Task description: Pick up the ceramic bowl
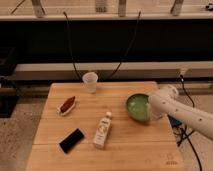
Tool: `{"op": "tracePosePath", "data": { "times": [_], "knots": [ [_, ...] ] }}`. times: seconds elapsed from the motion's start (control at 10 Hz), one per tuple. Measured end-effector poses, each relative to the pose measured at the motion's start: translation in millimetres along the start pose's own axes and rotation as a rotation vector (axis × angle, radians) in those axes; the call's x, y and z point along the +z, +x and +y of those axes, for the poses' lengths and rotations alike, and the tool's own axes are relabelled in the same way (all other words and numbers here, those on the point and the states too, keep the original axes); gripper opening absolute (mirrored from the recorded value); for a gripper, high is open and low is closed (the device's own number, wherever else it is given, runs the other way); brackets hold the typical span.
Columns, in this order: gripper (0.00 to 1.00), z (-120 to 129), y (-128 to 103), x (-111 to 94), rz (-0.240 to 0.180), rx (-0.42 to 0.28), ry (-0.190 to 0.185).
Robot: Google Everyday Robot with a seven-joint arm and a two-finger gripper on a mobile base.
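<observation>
The hand (151,109) is at the right rim of the bowl (136,106); whether it grips I cannot tell; the bowl tilts over the desk (125,150); a bottle (102,131) lies left of the bowl; a cup (90,82) stands beyond, a phone (71,140) farther left.

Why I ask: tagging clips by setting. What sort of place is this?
Probably a robotics lab: light wooden table, black cables hanging behind, the gripper at the round glossy green ceramic bowl.
</observation>
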State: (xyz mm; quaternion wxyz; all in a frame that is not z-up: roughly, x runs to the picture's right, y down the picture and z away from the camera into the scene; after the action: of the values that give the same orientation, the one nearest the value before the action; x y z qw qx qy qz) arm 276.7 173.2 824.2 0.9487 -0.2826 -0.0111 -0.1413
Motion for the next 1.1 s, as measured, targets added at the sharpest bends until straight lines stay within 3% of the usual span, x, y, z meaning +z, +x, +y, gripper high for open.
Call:
{"op": "tracePosePath", "data": {
  "times": [1.1],
  "knots": [
    [0.03, -20, 2, -49, 0.019, -0.054, 0.006]
  ]
}}
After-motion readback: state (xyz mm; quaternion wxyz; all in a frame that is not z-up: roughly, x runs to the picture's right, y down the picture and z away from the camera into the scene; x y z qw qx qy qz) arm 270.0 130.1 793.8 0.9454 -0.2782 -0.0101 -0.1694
